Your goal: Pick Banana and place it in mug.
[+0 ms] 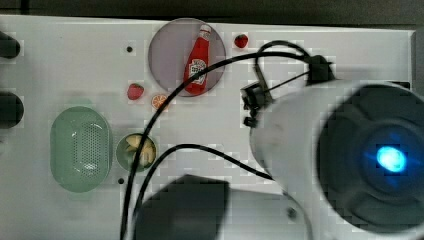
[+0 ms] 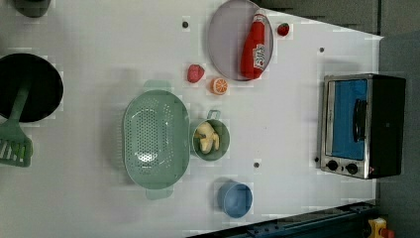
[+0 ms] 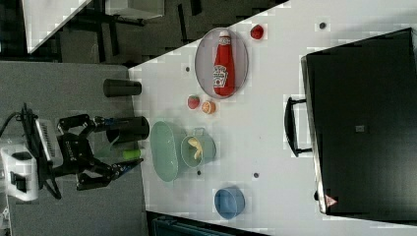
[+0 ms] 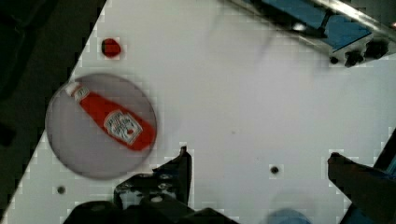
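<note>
The gripper [image 3: 125,142] hangs high over the table, at the right view's left, its two black fingers [image 3: 105,121] spread wide apart with nothing between them; in the wrist view the same fingers [image 4: 180,170] stand well apart above the bare white table [image 4: 243,107]. On the table is the large green perforated basket [image 3: 164,150], an oval whose long axis runs up and down the right view. Just beside it, toward the right view's right, stands the mug [image 3: 206,150], upright, with its small handle toward the ketchup plate. The banana [image 3: 195,146] lies inside the mug; it appears curved, with its long axis running roughly up and down the left view [image 2: 207,137], though which end is the stem cannot be told. In the top view the mug [image 1: 120,152] and banana [image 1: 134,144] sit just right of the basket [image 1: 62,165]. A blue cup [image 2: 236,199] stands near the mug, apart from it. Farther on lie an orange slice [image 2: 219,86] and a strawberry [image 2: 195,73], then a grey plate [image 2: 223,39] bearing a ketchup bottle [image 2: 255,47] lying on its side, cap away from the mug. A second strawberry [image 2: 283,29] lies beyond the plate. A toaster oven [image 2: 361,126] stands well apart.
</note>
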Robot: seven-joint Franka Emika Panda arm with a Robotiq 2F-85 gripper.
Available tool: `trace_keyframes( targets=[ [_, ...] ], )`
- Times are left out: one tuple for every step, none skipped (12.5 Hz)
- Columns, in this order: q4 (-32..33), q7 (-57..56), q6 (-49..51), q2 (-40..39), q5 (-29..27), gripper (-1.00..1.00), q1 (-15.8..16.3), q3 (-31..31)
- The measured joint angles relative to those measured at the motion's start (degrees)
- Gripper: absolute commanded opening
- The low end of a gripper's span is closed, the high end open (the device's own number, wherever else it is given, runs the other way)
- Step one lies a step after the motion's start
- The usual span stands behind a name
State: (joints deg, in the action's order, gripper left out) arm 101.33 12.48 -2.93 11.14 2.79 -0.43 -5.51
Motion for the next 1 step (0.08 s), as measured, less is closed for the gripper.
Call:
trace_keyframes(
  targets=[
    [0.0, -0.29, -0.05, -0.64, 1.3, 1.0, 0.12, 0.96]
  ],
)
